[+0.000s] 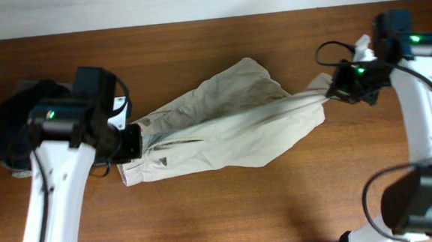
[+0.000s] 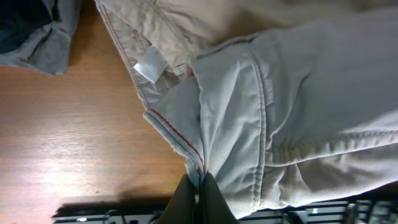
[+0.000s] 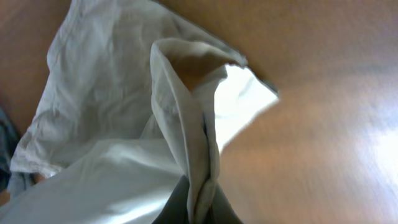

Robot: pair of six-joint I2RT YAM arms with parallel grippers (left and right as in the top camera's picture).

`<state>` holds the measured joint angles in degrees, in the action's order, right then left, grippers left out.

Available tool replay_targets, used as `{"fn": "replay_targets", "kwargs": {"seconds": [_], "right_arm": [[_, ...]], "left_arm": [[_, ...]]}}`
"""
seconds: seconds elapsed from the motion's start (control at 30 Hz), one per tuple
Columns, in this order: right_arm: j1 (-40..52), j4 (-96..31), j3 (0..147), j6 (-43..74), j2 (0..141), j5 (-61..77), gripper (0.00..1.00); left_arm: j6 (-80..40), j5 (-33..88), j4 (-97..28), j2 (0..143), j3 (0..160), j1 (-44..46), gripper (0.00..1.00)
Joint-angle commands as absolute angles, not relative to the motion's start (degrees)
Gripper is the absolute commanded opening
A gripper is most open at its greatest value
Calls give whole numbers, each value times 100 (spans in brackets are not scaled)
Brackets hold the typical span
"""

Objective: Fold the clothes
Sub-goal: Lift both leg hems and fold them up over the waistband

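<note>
Holding the beige garment [image 1: 224, 124] at both of its ends, I am keeping it drawn out between my two grippers above the wooden table [image 1: 206, 212]. My left gripper [image 1: 131, 141] is clenching the waistband end of the garment. In the left wrist view its fingers [image 2: 180, 206] are pinching a bunched fold of the waistband, right where a line of red stitching [image 2: 177, 134] is running along the edge. A white label [image 2: 151, 64] is showing on the inner side of the waistband, a little away from that pinch.

My right gripper [image 1: 334, 90] is grasping the opposite end of the garment. In the right wrist view its fingers [image 3: 171, 210] are squeezing a narrow folded ridge of cloth that is rising straight from them. From that end a taut crease is running through the garment toward the waistband, while the rest of the cloth is sagging onto the table on either side of it.

A dark garment [image 1: 5, 119] is lying beyond the waistband end of the beige garment, partly under my left arm, with bare table showing between the two.
</note>
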<state>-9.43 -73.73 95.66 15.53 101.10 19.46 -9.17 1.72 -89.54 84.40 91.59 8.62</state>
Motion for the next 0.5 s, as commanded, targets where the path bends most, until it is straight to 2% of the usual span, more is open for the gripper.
{"fn": "replay_targets", "kwargs": {"seconds": [0.0,0.2,0.47], "right_arm": [[-812,-6825,9655,1704,10578,1496,4],[-637,-5725,9655,1793,10978,1584,4],[-471,-4716,9655,1857,11187,1605,7]], "left_arm": [[-513,-607,-8855,9098,9262,799,0],[-419,-775,-8250,10125,9262,797,0],[-416,-904,-7319,10678,9262,615,1]]}}
